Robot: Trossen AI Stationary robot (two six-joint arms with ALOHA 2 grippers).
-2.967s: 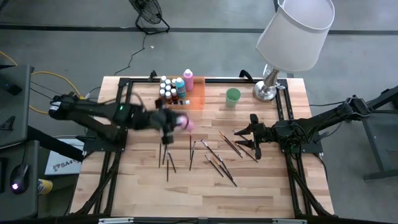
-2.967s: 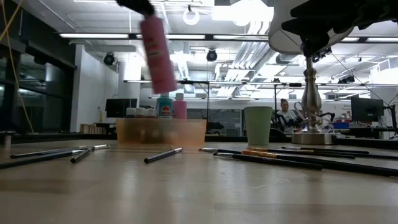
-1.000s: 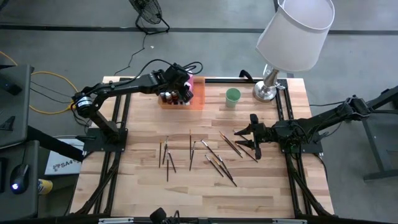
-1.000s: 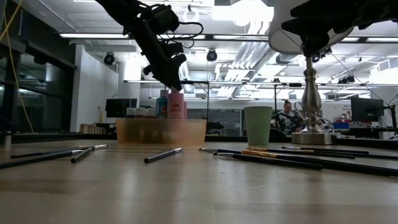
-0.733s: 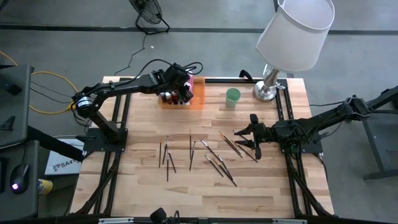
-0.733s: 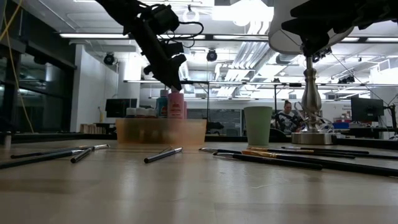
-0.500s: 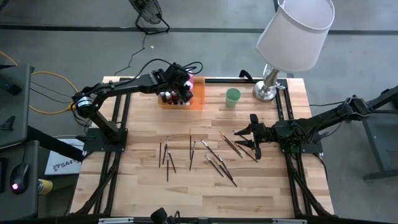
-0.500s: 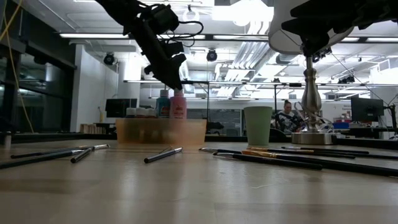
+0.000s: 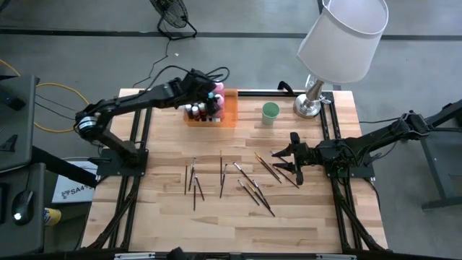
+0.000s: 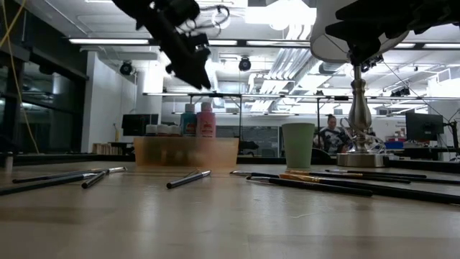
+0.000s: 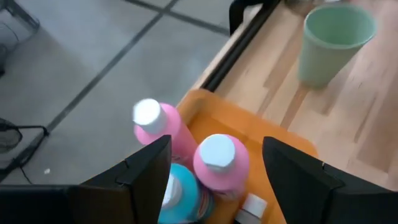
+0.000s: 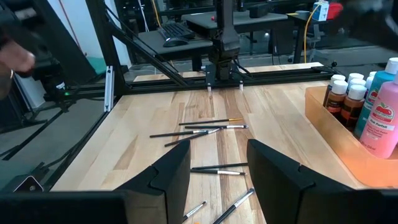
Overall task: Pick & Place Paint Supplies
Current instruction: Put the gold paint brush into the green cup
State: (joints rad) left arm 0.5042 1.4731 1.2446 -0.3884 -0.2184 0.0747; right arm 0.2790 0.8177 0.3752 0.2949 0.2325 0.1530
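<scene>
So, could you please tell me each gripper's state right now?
Left gripper: open, empty, above the pink bottle.
Right gripper: open, empty.

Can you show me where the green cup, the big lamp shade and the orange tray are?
green cup [image 9: 270, 111]: high view, on its open rim.
lamp shade [image 9: 342, 41]: high view, on its white side.
orange tray [image 9: 229, 115]: high view, on its bare right end.

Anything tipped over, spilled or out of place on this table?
Nothing stands out. The paint bottles stand upright in the orange tray, the green cup is upright, and the brushes lie loose on the table, not yet collected.
</scene>
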